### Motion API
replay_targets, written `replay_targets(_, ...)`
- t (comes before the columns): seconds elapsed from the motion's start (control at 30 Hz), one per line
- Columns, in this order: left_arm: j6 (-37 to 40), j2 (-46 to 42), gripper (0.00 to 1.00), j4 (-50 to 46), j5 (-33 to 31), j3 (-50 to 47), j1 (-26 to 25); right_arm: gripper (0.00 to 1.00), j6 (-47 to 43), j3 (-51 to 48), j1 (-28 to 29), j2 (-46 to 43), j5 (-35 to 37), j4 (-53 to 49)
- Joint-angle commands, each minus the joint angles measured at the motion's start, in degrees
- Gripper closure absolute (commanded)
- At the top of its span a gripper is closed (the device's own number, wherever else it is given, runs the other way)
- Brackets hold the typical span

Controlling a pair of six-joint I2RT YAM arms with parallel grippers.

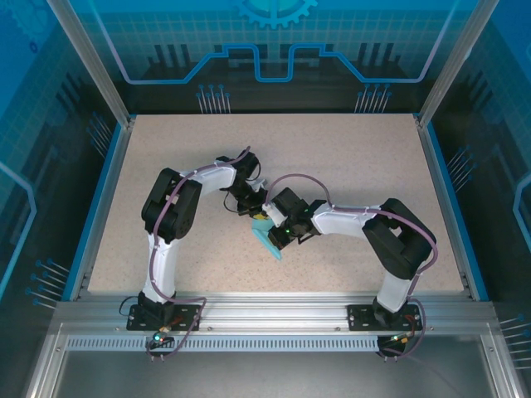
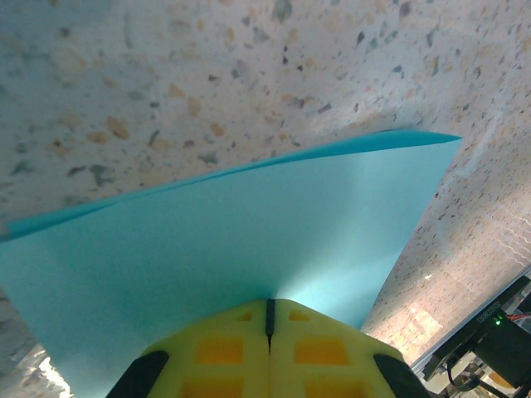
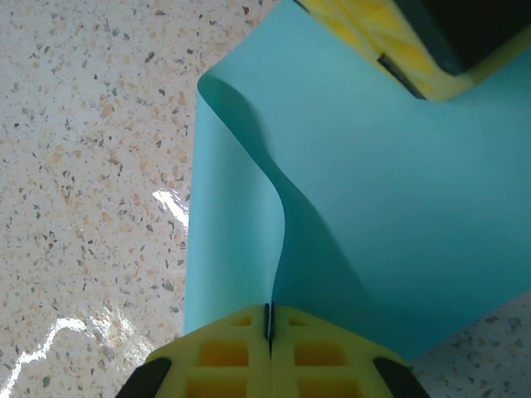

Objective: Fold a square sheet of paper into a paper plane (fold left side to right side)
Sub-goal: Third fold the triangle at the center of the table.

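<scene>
The square sheet of paper, light blue, hangs bent between both grippers over the middle of the table. In the left wrist view my left gripper is shut on one edge, and the sheet fans out ahead of it above the tabletop. My right gripper is shut on another edge, where the sheet curls into an S-shaped wave. The left gripper's yellow fingers pinch the sheet at that view's top right. From above, the left gripper and right gripper sit close together. The paper plane is out of view.
The speckled beige tabletop spreads around the arms, bounded by blue side rails and an aluminium rail at the near edge. Both arm bases are bolted to that rail.
</scene>
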Motion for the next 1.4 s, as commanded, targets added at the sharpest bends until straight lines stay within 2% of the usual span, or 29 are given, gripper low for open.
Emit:
replay_targets(0.0,0.4,2.8,0.94,-1.8,-3.0,-0.3,-0.9,1.0,0.8,-0.7,-0.6,-1.1,-1.3,0.2)
replay_targets(0.7,0.3,2.5,0.93,-1.6,-3.0,-0.6,-1.1,1.0,1.2,-0.2,0.3,2.0,-0.3,-1.1)
replay_targets(1.0,0.5,0.4,0.82,-3.4,-3.5,1.9,-0.5,1.0,1.4,-0.9,0.7,3.0,0.1,-2.3)
replay_targets(1.27,1.9,-2.8,0.68,-7.4,-5.1,7.7,3.1,1.0,1.2,-1.0,0.7,3.2,0.3,-3.1)
replay_targets(1.37,1.6,-5.4,0.68,-7.0,-5.6,5.9,4.6,1.0,1.1,-0.9,0.7,3.1,0.2,-3.2)
